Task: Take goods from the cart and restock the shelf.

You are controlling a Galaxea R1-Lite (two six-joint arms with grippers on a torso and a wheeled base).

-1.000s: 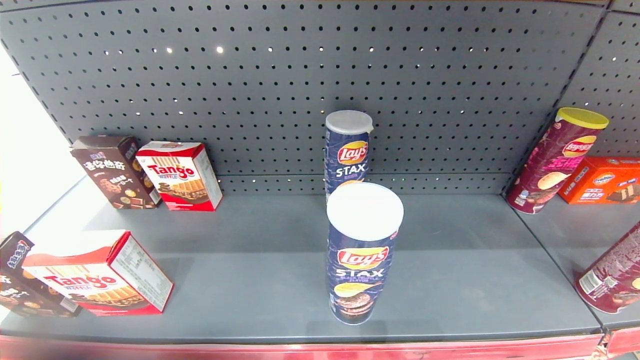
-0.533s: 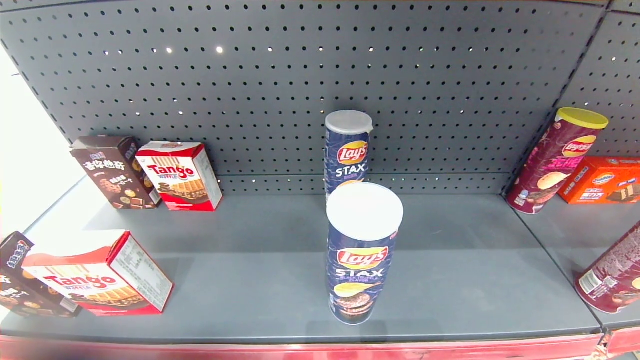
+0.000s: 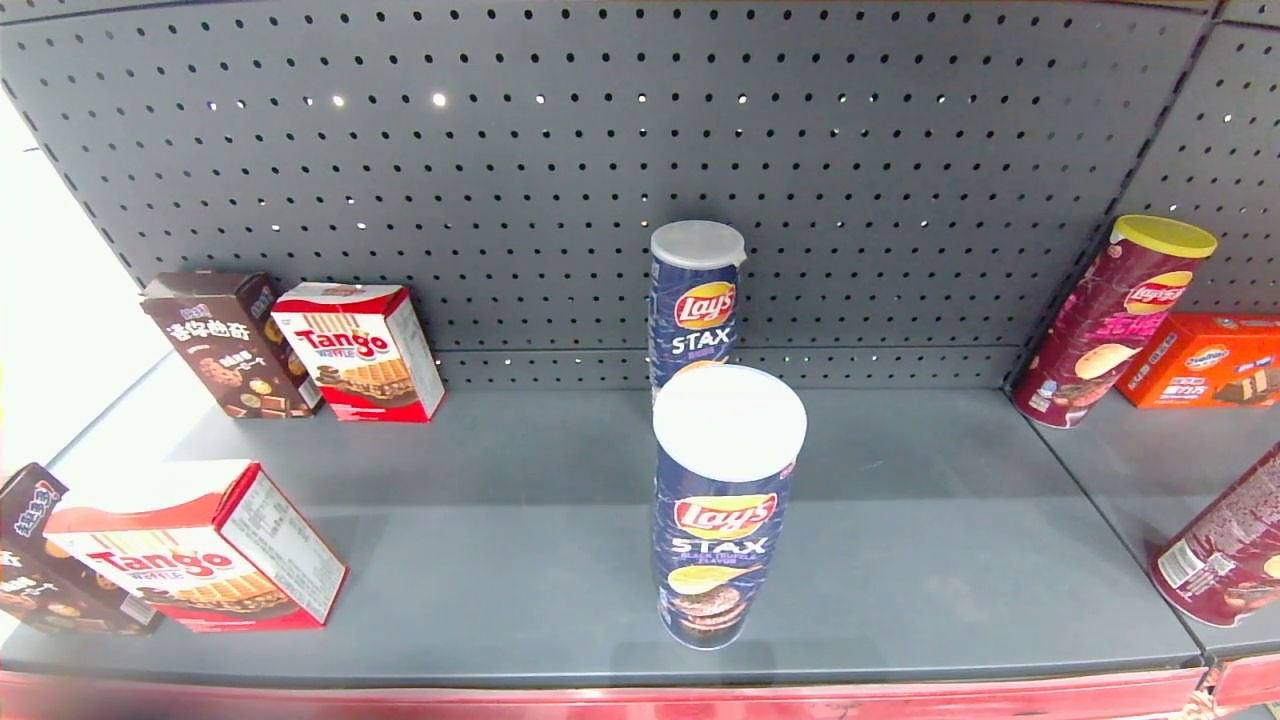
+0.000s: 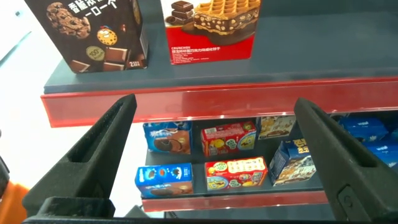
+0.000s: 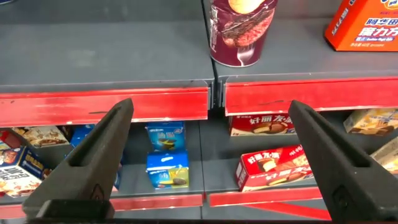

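Black fingers of the left gripper [image 4: 211, 102] and the right gripper [image 5: 210, 104] stand spread wide, nothing btwn them, each facing the red price rail [image 3: 600, 700] along the shelf front. Small snack boxes [image 4: 230, 174] fill the lower tiers under that rail.

On the grey shelf [image 3: 500, 520], nearest the rail, a navy chip can [image 3: 722, 520] w/ a white lid stands upright at approx. 6 o'clock. A red wafer box [image 3: 200, 560] sits at 8 o'clock, w/ a dark cookie box [image 3: 40, 570] just beside it on its 9 o'clock side. A maroon can [image 3: 1220, 550] is at 4 o'clock, in the next bay.

Farther back, by the pegboard [image 3: 600, 150], a second navy can [image 3: 695, 300] stands at 12 o'clock, straight behind the first. A brown cookie box [image 3: 230, 340] and a rear wafer box [image 3: 360, 350] sit side by side at 10 o'clock. A yellow-lidded can [image 3: 1110, 320] and an orange box [image 3: 1200, 360] are at 2 o'clock.
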